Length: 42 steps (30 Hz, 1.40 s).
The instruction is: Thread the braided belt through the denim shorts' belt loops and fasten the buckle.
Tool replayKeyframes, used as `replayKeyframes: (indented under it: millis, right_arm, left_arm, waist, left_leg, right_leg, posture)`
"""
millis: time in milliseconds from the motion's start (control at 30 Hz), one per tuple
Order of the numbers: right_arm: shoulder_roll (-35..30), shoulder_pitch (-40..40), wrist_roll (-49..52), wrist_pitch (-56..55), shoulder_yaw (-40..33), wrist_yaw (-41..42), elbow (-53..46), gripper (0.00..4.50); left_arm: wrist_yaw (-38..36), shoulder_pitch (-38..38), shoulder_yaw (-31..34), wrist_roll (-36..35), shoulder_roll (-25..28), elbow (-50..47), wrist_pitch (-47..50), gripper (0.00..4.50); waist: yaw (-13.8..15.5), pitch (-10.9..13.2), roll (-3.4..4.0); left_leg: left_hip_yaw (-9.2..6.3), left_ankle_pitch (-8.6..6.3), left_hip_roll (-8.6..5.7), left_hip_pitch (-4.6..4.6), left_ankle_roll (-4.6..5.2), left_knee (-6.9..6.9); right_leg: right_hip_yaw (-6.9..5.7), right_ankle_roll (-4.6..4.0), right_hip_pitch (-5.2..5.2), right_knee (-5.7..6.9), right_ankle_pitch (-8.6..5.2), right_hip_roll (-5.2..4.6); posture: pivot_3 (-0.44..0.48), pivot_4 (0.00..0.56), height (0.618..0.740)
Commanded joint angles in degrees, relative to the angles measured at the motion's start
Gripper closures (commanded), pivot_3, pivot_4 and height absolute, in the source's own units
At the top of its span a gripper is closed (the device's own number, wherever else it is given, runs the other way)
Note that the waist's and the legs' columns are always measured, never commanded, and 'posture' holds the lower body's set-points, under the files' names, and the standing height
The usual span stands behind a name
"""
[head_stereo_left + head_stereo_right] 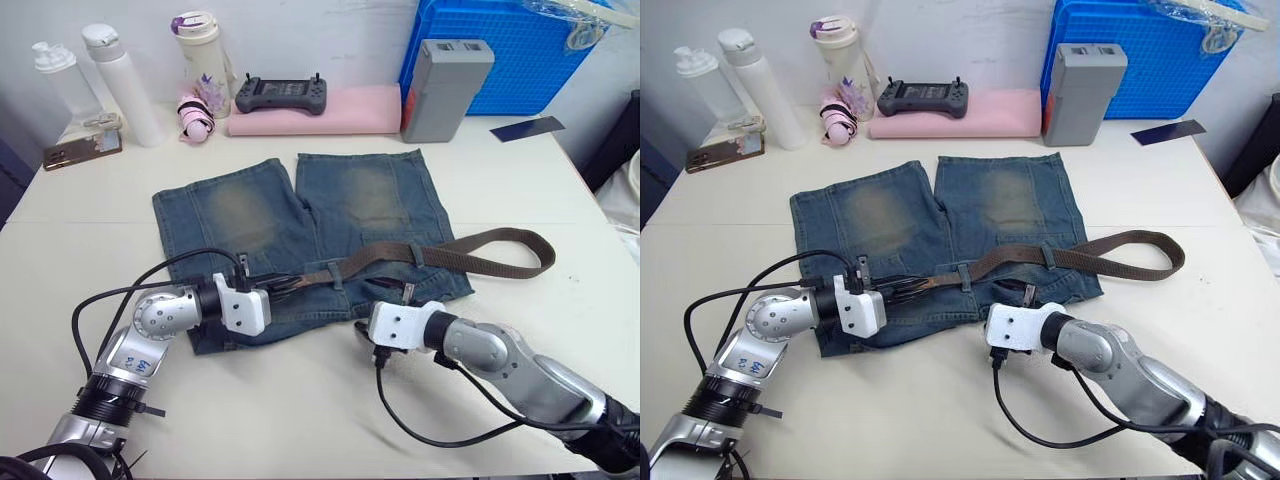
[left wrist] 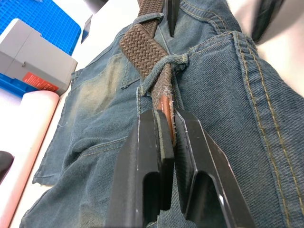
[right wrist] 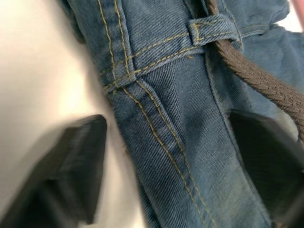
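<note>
The denim shorts lie flat on the white table, waistband toward me. The braided belt runs along the waistband and curls back at the right. My left gripper is shut on the belt's tan leather tip, just short of a belt loop that the strap passes through. My right gripper is open, straddling the waistband's edge near another belt loop holding the belt. The head views show it at the shorts' front right. The buckle is hidden.
Along the back stand a pink folded cloth with a grey controller on it, a grey box, a blue crate and several bottles. A phone lies at the back left, a dark card at the back right.
</note>
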Motion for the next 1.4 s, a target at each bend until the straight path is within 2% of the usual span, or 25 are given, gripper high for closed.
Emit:
replayKeyframes:
  millis: [33,100,233,367,533,800,933,1000,1033,1133,1200,1267,1333,1400]
  right_arm:
    - [2.5,2.1,-2.7,2.0,-2.8,0.6,3.1,2.06]
    - [4.1,3.1,-1.2,4.8,-4.9,0.9,3.9,2.98]
    - [6.0,4.7,0.7,11.0,-11.4,0.8,6.7,4.47]
    - [5.5,7.5,1.3,16.6,-20.3,0.6,9.5,4.47]
    - [3.8,10.7,0.4,18.0,-26.5,1.4,11.5,4.47]
    - [4.6,12.0,2.4,17.1,-30.9,3.6,10.1,4.47]
    - [5.0,12.7,8.5,18.8,-36.6,8.5,6.6,2.99]
    - [4.5,12.6,12.5,20.7,-39.8,12.0,4.4,1.86]
    - [4.1,12.3,15.3,22.1,-41.9,14.3,2.8,1.59]
    - [3.1,10.8,23.8,27.9,-47.0,19.6,-1.4,0.07]
    - [3.6,7.3,35.4,37.4,-51.0,23.2,-5.1,0.07]
    - [6.3,3.0,46.5,48.1,-53.9,23.0,-7.0,0.07]
    - [10.3,-0.2,55.8,57.6,-55.8,21.2,-7.3,0.07]
    - [17.8,-3.0,62.8,65.1,-57.3,16.7,-6.4,0.07]
  left_arm:
    - [0.5,0.6,1.6,-1.3,0.4,-2.6,0.1,4.5]
    - [0.5,0.7,1.6,-1.2,0.4,-2.7,0.2,4.5]
    - [0.5,0.6,1.3,-0.5,0.3,-2.7,-0.5,4.5]
    - [0.3,0.6,0.9,0.7,0.7,-2.4,-2.2,4.5]
    - [0.1,0.9,0.7,0.9,0.9,-2.2,-3.5,4.5]
    - [1.0,0.8,0.7,1.2,0.3,-2.5,-5.9,4.5]
    - [3.2,1.7,1.5,2.8,0.1,-1.8,-8.7,4.5]
    - [4.4,2.4,1.8,3.9,0.4,-1.3,-10.6,4.5]
    - [4.8,2.8,2.0,4.3,0.6,-1.1,-11.6,4.5]
    - [6.4,3.5,2.6,5.4,1.0,-0.6,-13.9,4.5]
    - [7.4,3.5,3.0,6.5,1.2,-0.1,-15.3,4.5]
    - [8.4,3.2,3.3,7.3,1.4,0.4,-16.1,4.5]
    - [9.4,2.8,3.5,8.1,1.3,0.7,-16.6,4.5]
    - [10.4,2.4,3.7,8.7,1.3,0.8,-17.0,4.5]
  waist:
    - [0.0,0.0,0.0]
    - [0.0,0.0,0.0]
    - [0.2,0.0,0.0]
    - [1.3,0.0,-0.01]
    - [1.9,0.0,-0.02]
    - [1.9,0.0,-0.03]
    - [1.7,0.0,-0.03]
    - [1.5,0.0,-0.03]
    - [1.4,0.0,-0.02]
    - [1.2,0.0,0.0]
    - [1.0,0.0,0.02]
    - [0.8,0.0,0.03]
    - [0.6,0.0,0.02]
    - [0.7,0.0,0.01]
  left_leg:
    - [-0.01,0.0,0.0,0.01,0.0,0.01]
    - [-0.02,0.0,0.0,0.02,0.0,0.05]
    - [-0.03,0.0,-0.01,0.1,0.0,0.06]
    - [-0.16,-0.03,-0.06,0.14,0.05,0.08]
    - [-0.32,-0.14,-0.19,0.2,0.2,0.08]
    - [-0.39,-0.19,-0.51,0.2,0.36,0.07]
    - [-0.41,-0.19,-0.52,0.19,0.37,0.07]
    - [-0.4,-0.19,-0.51,0.2,0.37,0.05]
    - [-0.39,-0.19,-0.51,0.19,0.37,0.05]
    - [-0.31,-0.19,-0.46,0.2,0.37,0.01]
    - [-0.27,-0.18,-0.41,0.22,0.35,0.02]
    - [-0.25,-0.16,-0.39,0.23,0.33,0.02]
    - [-0.28,-0.15,-0.33,0.26,0.3,0.02]
    - [-0.31,-0.15,-0.31,0.25,0.3,0.03]
  right_leg:
    - [0.0,0.0,0.02,0.0,0.0,0.0]
    - [0.0,0.0,0.04,0.0,0.0,0.0]
    - [0.0,0.01,0.15,0.04,0.0,-0.01]
    - [-0.14,0.07,0.38,-0.01,0.04,-0.07]
    - [-0.26,0.09,0.57,-0.11,0.05,-0.2]
    - [-0.39,0.24,0.63,-0.11,0.13,-0.47]
    - [-0.42,0.26,0.64,-0.12,0.14,-0.47]
    - [-0.41,0.27,0.64,-0.14,0.14,-0.46]
    - [-0.41,0.27,0.63,-0.15,0.14,-0.45]
    - [-0.39,0.28,0.59,-0.17,0.14,-0.43]
    - [-0.38,0.28,0.58,-0.17,0.14,-0.4]
    - [-0.35,0.29,0.58,-0.15,0.15,-0.41]
    - [-0.36,0.29,0.61,-0.16,0.15,-0.38]
    - [-0.37,0.29,0.62,-0.15,0.15,-0.37]
  posture:
    - [0.0,0.15,0.739]
    - [0.0,0.15,0.739]
    - [0.0,0.15,0.739]
    - [0.0,0.15,0.739]
    - [0.0,0.15,0.739]
    - [0.0,0.15,0.739]
    - [0.0,0.15,0.739]
    - [0.0,0.15,0.739]
    - [0.0,0.15,0.739]
    - [0.0,0.15,0.739]
    - [0.0,0.15,0.739]
    - [0.0,0.15,0.739]
    - [0.0,0.15,0.739]
    - [0.0,0.15,0.739]
